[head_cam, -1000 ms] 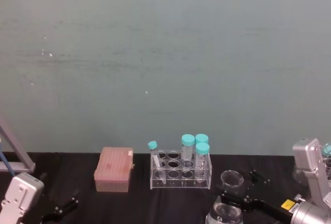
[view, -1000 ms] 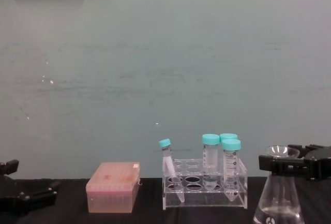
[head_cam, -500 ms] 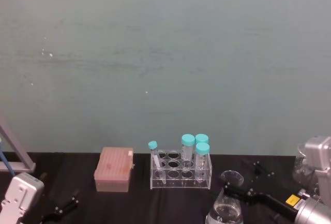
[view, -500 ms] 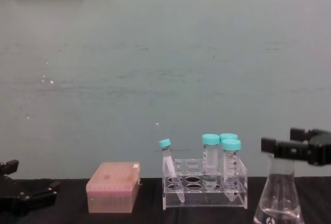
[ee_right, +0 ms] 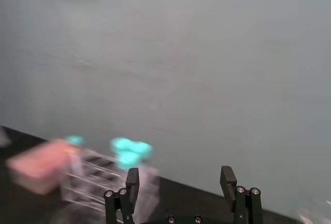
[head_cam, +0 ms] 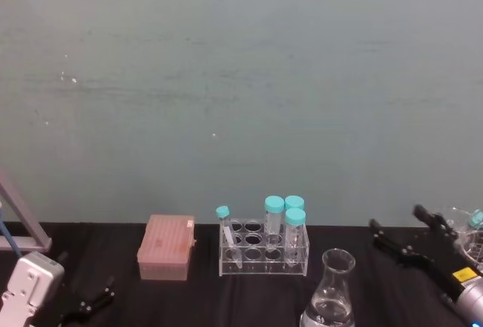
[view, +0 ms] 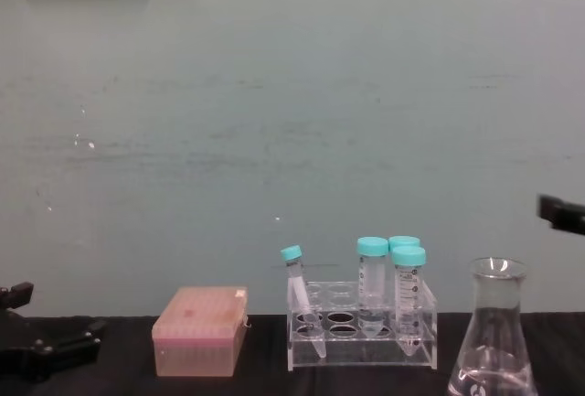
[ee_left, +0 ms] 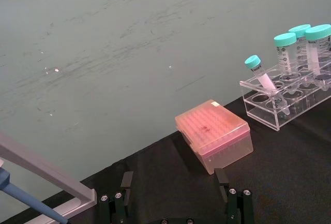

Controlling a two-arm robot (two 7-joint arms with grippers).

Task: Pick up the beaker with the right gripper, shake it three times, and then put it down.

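Standing free on the black table, the beaker [head_cam: 332, 291] has the right gripper [head_cam: 404, 232] wide open, empty, at its two o'clock.

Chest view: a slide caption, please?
Clear glass conical flask stands free on the black table beside a rack of teal-capped tubes.

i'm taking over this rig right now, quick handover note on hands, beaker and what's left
Right hand: open, empty, raised to the right of the beaker, apart from it.
Left hand: open, parked low at the table's left.
Beaker: upright on the table, right of the tube rack, a little clear liquid inside.
Done: the beaker is set down and released; the shakes cannot be confirmed from this moment.
Left: probably just retract the right arm.
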